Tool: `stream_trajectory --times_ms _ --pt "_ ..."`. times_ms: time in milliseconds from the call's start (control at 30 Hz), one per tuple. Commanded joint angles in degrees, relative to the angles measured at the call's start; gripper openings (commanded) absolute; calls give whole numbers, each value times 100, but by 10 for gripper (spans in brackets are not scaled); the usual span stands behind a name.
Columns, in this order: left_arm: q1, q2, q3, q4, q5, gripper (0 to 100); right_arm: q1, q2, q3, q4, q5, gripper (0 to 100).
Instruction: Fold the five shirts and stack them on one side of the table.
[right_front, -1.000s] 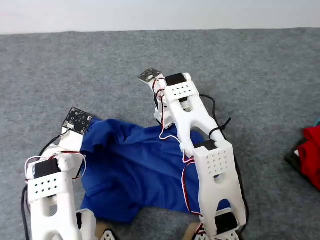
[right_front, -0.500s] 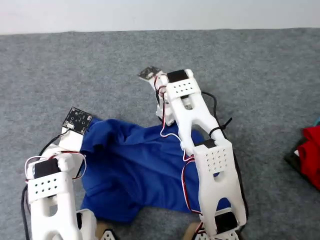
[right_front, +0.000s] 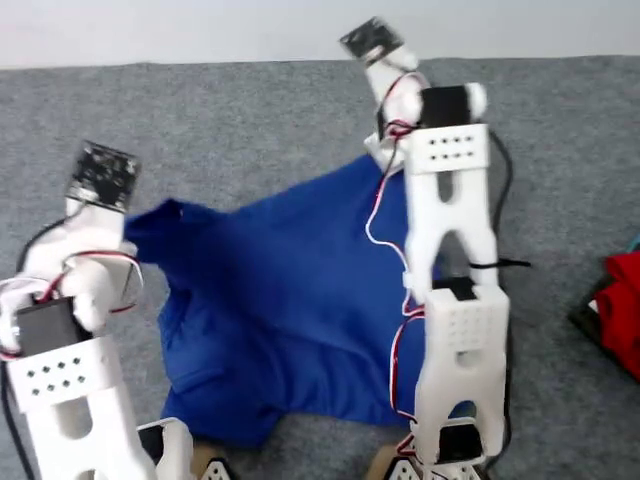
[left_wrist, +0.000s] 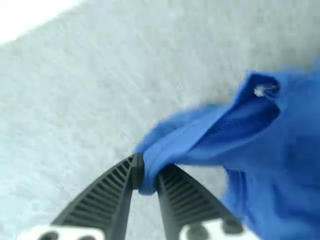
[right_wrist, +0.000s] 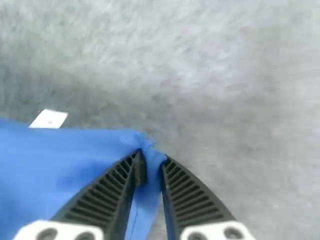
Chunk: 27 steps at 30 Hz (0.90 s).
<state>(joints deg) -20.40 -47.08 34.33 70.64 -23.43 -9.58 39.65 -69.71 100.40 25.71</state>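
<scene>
Both arms have swung up and toward the far side of the worktop since a second ago. They have drawn the blue shirt out between them, where before it lay bunched close to the arm bases.

The left hand is pressed together on a rolled fold at the shirt's far left edge. The right hand pinches the far right corner in the same way.

The shirt now stretches from one hand to the other. Its far edge looks lifted off the grey surface, while its near part lies crumpled at the near middle of the worktop. A red shirt sits at the right edge, well apart.

This looks like the spreading step for the blue shirt, so folding proper has not begun and the task seems early.

The next move probably calls for lifting the shirt higher and pulling the two hands wider apart, both still holding it. After that, the wrinkled near hem likely needs pulling straight before any fold is made.
</scene>
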Motion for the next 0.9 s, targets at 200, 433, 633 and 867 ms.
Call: stream_trajectory --times_ms 200,433,633,867 --pt "211 -62 -1991 62 774 3 567 -2079 -343 242 70 10" --pt "1644 -70 -3943 325 774 3 796 -3451 -343 242 325 10" --pt "2576 -9 -5411 281 765 3 1226 -4778 -334 242 607 10" --pt "2593 -53 -6466 448 756 3 2114 -6554 686 242 1020 11"
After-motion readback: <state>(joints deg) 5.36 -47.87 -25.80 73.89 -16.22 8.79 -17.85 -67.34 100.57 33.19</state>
